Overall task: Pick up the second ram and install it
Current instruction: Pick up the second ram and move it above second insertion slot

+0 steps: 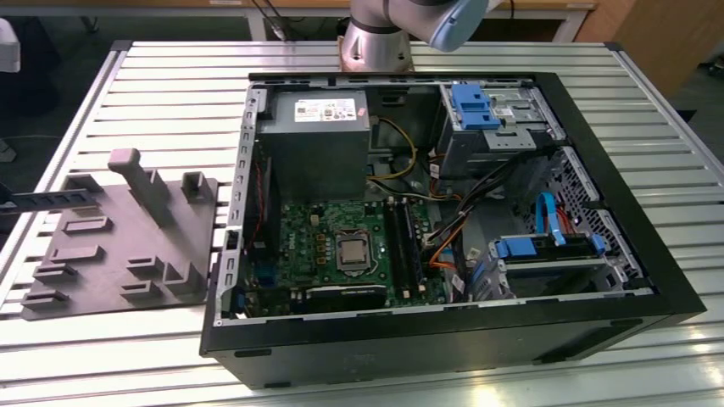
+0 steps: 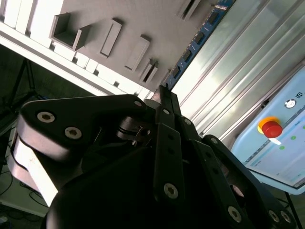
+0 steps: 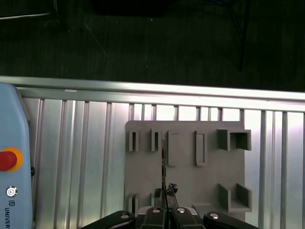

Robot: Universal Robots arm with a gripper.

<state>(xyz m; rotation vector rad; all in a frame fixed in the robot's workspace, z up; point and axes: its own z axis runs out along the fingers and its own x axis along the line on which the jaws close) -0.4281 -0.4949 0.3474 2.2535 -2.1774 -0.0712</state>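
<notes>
We see the jaws drawn nearly together, clamped on one end of the second ram (image 2: 200, 40), a thin, flat, dark blue-green memory stick with small dark chips. In the second wrist view the black linkage gripper (image 2: 161, 93) pinches it at the fingertips, and the stick runs straight out from them. In the first wrist view we look along its thin edge, which lies over the grey moulded fixture plate (image 1: 125, 254) with its raised rectangular holders. We cannot tell whether the stick touches the plate.

In the exterior view the stick comes in level from the exterior view's left edge, over the plate's corner. The arm's silver and grey base (image 1: 379, 38) stands at the far side of the slatted aluminium table (image 1: 147, 85), behind the open black computer case (image 1: 633, 170). The green motherboard (image 1: 311, 237) inside the case lies well apart from the stick. A pale blue pendant with a red button (image 2: 271, 129) rests on the table near the plate.
</notes>
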